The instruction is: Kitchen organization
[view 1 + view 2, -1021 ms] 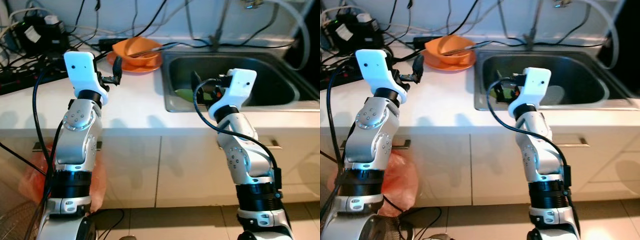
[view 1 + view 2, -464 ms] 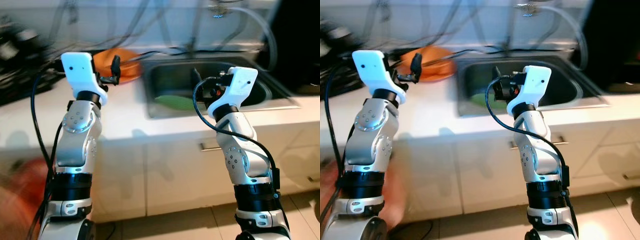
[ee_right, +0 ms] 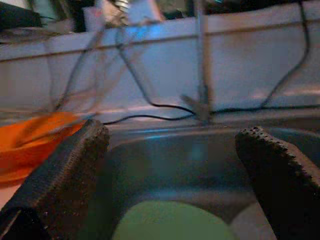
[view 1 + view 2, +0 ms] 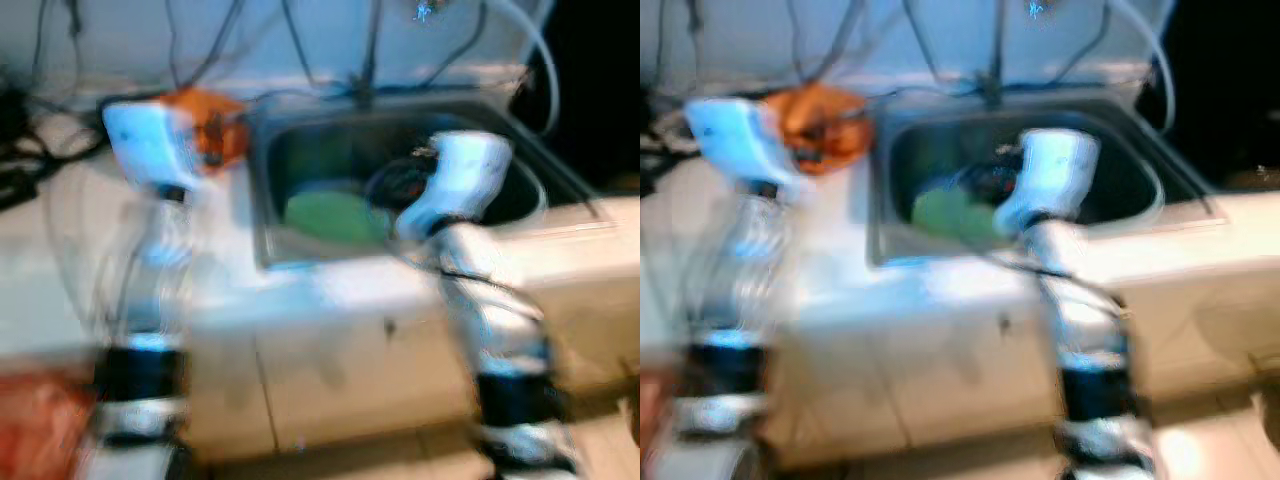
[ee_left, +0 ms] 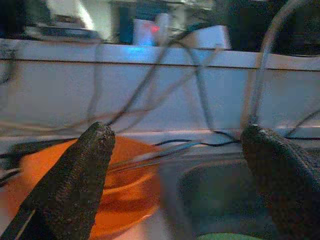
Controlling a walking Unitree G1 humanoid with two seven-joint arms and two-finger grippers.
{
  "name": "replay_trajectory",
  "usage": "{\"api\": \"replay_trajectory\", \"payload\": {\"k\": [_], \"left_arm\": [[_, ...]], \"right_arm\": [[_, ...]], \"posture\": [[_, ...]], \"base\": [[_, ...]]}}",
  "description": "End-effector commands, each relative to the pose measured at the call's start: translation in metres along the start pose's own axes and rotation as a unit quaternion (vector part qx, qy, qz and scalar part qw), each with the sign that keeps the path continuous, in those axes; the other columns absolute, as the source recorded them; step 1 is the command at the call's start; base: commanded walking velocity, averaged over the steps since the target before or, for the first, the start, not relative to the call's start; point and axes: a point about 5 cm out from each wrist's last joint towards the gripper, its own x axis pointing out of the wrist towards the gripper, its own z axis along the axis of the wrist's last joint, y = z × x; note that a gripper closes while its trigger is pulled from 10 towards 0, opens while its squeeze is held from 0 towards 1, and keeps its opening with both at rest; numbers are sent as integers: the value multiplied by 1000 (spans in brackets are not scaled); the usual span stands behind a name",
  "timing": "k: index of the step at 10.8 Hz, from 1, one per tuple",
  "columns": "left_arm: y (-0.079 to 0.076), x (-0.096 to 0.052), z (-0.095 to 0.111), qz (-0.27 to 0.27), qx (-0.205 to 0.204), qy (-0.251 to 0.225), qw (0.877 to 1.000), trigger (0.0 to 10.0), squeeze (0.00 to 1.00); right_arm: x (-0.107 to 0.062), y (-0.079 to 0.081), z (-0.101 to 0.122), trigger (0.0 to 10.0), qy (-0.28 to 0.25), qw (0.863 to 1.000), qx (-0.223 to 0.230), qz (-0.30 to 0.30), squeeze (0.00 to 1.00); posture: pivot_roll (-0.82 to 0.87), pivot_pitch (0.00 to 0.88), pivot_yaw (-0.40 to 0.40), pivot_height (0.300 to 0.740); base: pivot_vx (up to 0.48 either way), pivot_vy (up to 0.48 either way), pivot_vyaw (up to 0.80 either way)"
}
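No writing could be read anywhere; the head views were badly blurred. One steel sink (image 4: 400, 190) was set into the white bench (image 4: 60, 260), and one green plate (image 4: 335, 217) lay in its basin. One orange bowl (image 5: 75, 175) sat on the bench just beside the sink. The left gripper (image 5: 175, 185) hovered near the bowl, jaws spread and empty. The right gripper (image 3: 172, 180) hung over the sink, jaws likewise apart, holding nothing.

Head views downward; wrist views share sink (image 3: 200, 150).
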Motion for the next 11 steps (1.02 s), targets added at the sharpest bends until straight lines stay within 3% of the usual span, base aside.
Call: {"api": "replay_trajectory", "payload": {"k": [1,4,9,11], "left_arm": [[17,-1,9,33,15,-12,999,10000,0],[19,-1,8,39,25,-9,999,10000,0],[24,7,10,41,27,-1,999,10000,0],[25,10,7,36,30,13,999,10000,0]], "right_arm": [[4,13,5,10000,-4,1000,2,19,0],[3,16,10,10000,-26,999,4,41,0],[4,5,8,10000,-16,999,38,-3,0],[6,12,8,10000,-10,997,82,7,0]], "posture": [[138,26,1,740],[135,22,13,740],[136,16,19,740],[139,14,23,740]], "base": [[0,0,0],[0,0,800],[0,0,0],[0,0,0]]}}
